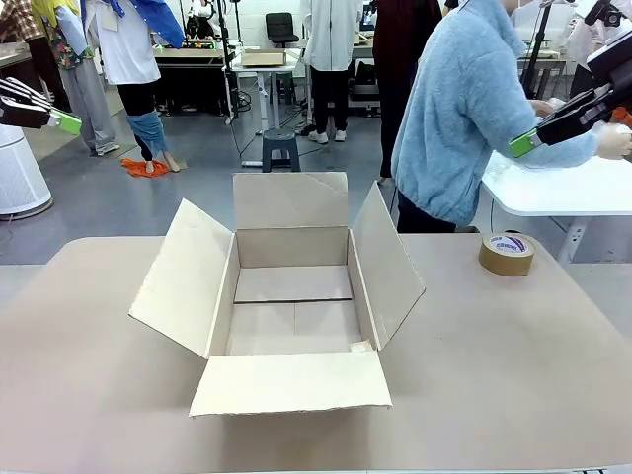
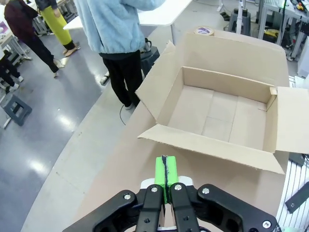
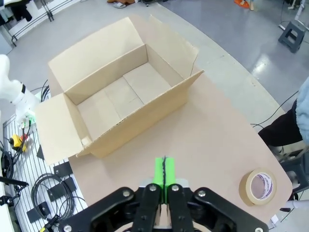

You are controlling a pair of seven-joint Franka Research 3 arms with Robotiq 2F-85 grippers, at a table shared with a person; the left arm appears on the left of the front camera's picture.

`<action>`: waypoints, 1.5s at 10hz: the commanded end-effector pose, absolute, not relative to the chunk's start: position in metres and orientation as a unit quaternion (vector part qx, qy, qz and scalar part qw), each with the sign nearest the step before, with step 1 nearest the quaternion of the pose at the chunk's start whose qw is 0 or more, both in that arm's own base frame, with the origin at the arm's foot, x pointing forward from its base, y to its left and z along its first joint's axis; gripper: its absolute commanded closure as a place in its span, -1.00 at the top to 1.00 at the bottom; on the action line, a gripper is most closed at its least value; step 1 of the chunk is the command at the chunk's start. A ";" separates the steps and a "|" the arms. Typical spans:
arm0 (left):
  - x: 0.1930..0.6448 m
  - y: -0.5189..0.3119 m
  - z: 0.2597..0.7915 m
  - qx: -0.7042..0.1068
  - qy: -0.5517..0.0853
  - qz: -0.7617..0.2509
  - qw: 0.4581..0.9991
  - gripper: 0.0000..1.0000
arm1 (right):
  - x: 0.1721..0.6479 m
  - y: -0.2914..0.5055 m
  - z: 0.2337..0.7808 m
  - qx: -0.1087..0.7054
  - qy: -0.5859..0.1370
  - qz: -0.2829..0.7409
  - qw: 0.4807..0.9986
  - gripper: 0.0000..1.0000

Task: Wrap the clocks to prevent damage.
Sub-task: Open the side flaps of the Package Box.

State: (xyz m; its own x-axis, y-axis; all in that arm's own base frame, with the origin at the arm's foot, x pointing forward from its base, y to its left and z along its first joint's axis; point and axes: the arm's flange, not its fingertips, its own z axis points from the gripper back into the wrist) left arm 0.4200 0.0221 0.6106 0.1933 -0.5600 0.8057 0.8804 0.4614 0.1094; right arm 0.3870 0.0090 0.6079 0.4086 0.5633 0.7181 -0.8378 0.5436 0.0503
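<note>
An open cardboard box (image 1: 294, 296) stands empty in the middle of the table, all four flaps spread out; it also appears in the left wrist view (image 2: 222, 108) and the right wrist view (image 3: 118, 92). No clock is in view. My left gripper (image 1: 65, 122) hangs high at the far left, shut with nothing in it, green pads together (image 2: 164, 174). My right gripper (image 1: 524, 143) hangs high at the far right, also shut and empty (image 3: 164, 173). A person in a light blue fleece (image 1: 474, 109) stands beyond the table, turned toward a white side table (image 1: 563, 188).
A roll of brown packing tape (image 1: 507, 254) lies on the tan table (image 1: 513, 365) at the right rear, also seen as the tape roll (image 3: 261, 186) in the right wrist view. A stool (image 1: 280, 148) and other people stand farther back.
</note>
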 end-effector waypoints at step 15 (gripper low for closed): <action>0.406 -0.219 0.551 -0.032 -0.090 -0.365 0.926 -0.99 | 0.394 0.248 0.528 0.088 -0.175 0.237 0.952 -0.98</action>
